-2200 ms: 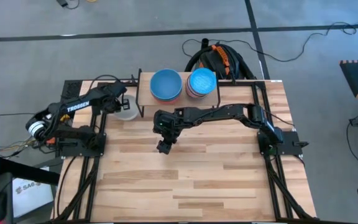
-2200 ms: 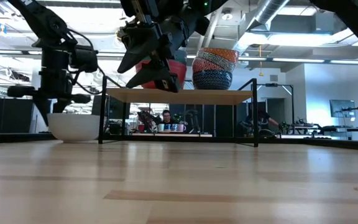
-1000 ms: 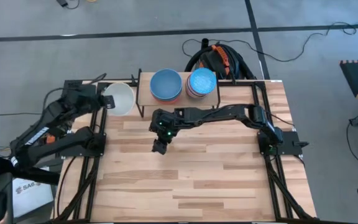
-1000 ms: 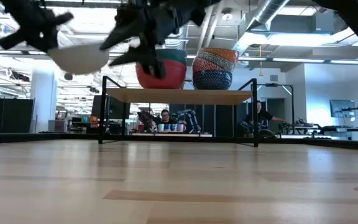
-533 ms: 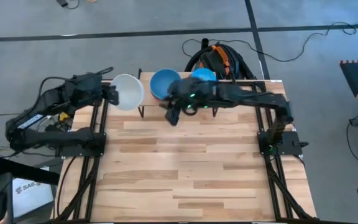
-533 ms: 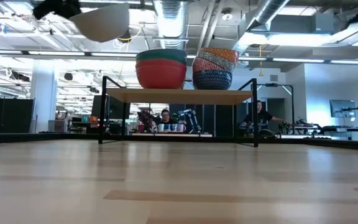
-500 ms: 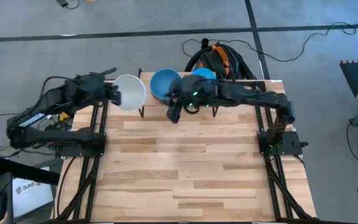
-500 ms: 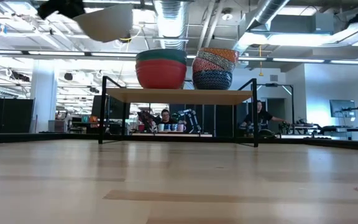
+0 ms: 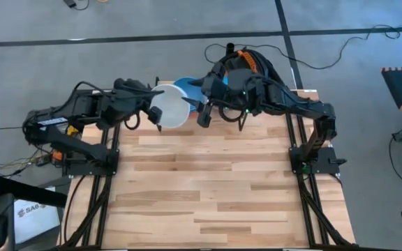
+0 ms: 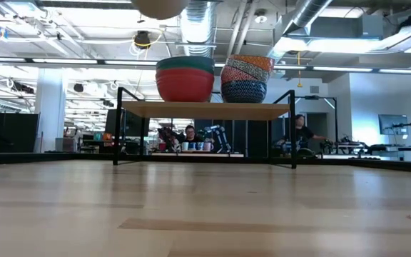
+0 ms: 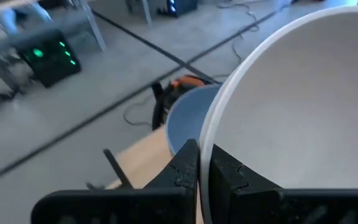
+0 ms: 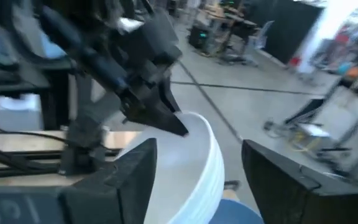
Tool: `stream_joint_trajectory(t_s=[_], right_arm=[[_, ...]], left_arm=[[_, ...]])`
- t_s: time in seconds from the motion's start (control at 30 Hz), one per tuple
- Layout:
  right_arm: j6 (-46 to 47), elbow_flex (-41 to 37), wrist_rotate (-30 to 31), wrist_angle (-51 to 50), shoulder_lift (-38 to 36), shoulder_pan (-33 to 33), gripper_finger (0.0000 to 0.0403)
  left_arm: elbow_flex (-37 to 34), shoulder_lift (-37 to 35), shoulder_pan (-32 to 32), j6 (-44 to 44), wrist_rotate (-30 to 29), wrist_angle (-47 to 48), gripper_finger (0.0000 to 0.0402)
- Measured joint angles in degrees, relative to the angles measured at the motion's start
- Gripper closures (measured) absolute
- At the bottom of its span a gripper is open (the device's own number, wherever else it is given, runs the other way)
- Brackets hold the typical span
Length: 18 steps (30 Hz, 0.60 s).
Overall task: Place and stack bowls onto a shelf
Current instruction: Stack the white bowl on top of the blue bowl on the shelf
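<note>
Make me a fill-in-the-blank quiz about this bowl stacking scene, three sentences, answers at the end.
1. The left tool is shut on the rim of the ____ bowl.
2. In the low view, the stack on the left of the shelf has a ____ bowl at its bottom.
3. The right tool has its fingers ____, either side of the bowl that the left tool holds.

Missing words: white; red; open

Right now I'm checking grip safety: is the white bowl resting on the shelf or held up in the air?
In the air. The left hand pinches the white bowl by its rim, above the shelf.
</note>
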<state>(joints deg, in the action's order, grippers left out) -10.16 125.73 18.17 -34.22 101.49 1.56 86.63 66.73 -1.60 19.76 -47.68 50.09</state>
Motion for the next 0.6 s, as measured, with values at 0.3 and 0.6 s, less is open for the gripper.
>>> stream_joint_trajectory(t_s=[0.3,0.6], right_arm=[[-11.3,-0.1,12.2,0.0,0.1,-3.3,0.0142],[-10.0,-0.1,13.0,-8.3,0.1,-1.3,0.0142]], left_arm=[[9.7,9.6,8.0,-5.3,-15.8,-0.1,0.0401],[17.2,17.7,14.5,-21.8,-28.1,-1.1,0.0401]])
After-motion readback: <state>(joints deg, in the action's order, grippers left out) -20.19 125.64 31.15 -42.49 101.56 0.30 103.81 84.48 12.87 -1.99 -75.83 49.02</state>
